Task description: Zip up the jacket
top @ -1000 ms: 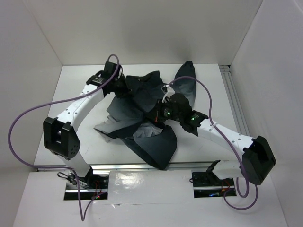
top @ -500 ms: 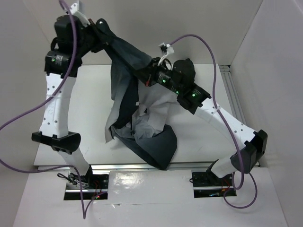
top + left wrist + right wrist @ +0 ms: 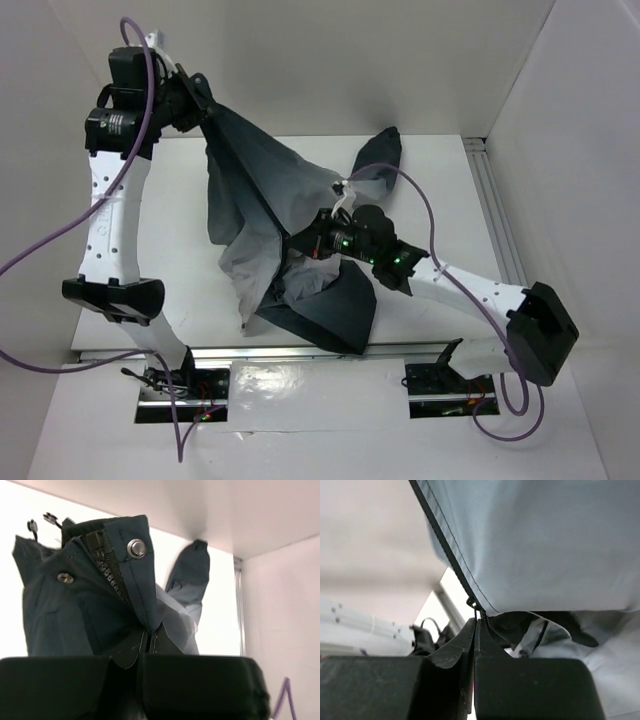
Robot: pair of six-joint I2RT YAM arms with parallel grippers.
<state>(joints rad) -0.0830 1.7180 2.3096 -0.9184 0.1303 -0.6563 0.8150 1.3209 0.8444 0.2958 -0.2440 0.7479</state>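
Top external: jacket point(image 3: 252, 172) edge stretched between 2 clamped jaws.

a white table point(image 3: 180, 250) enclosed by plain white walls point(image 3: 350, 60), evenly lit.

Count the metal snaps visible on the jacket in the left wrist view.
2. One snap sits on the flap right of the zipper teeth; the other is on the panel left of them. More may be hidden in the jacket folds.
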